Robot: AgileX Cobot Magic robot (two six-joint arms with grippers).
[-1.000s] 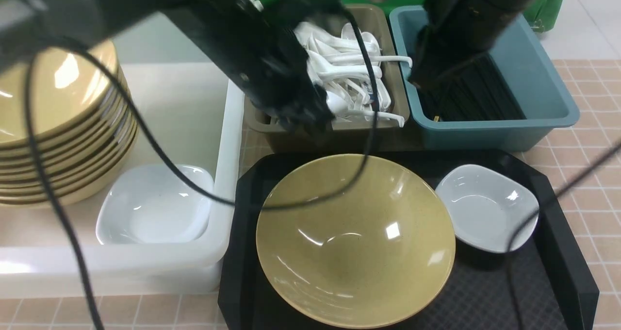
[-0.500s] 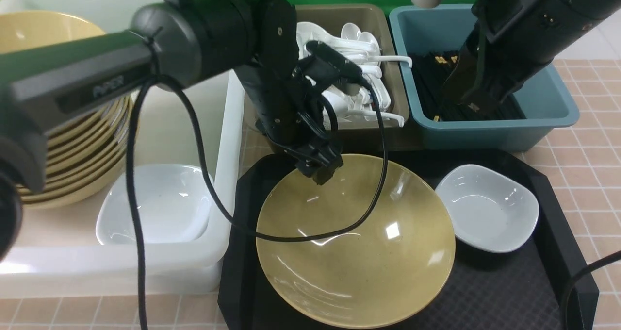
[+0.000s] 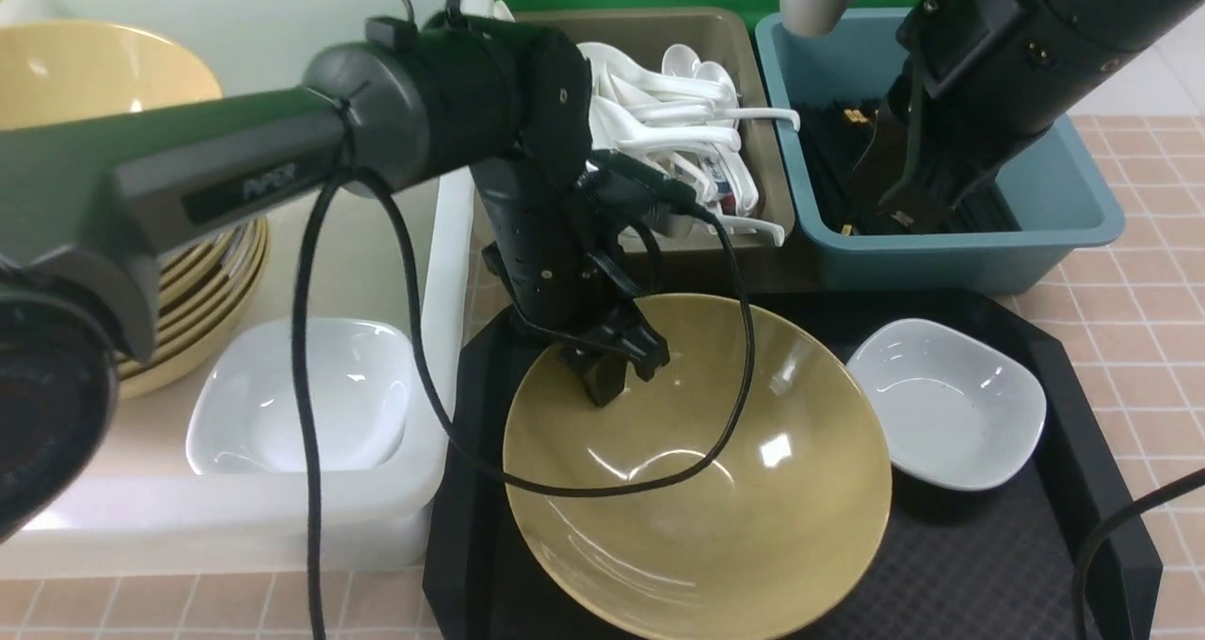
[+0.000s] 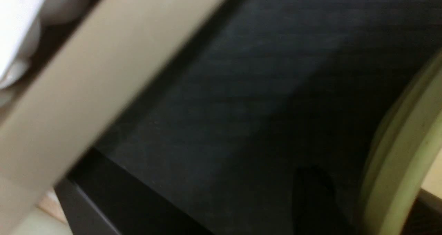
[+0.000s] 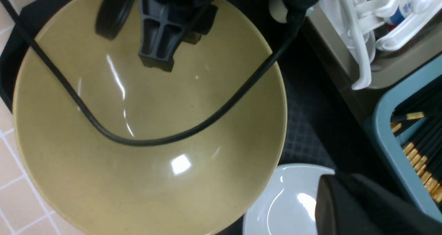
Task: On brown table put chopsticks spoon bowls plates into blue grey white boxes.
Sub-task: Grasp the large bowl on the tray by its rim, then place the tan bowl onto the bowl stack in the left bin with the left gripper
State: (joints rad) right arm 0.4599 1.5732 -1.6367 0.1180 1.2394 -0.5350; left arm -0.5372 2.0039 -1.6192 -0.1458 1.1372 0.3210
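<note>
Glazed, slick, stiff, chippable: hold yellow bowl [image 3: 697, 489] by rim nearest grey box [image 3: 753, 264], pinched between jaws of left gripper [image 3: 621, 376]

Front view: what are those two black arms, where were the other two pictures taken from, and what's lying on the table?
Those are a robot's two arms, seen from between them. The other pictures come from cameras on each wrist. The left end effector pinches the far rim of a yellow bowl on a black tray, beside a white dish. The right end effector hangs over the teal-blue box of chopsticks; I can't tell whether it is open. White spoons fill the olive-grey box; stacked bowls and another dish sit in the white box.
</note>
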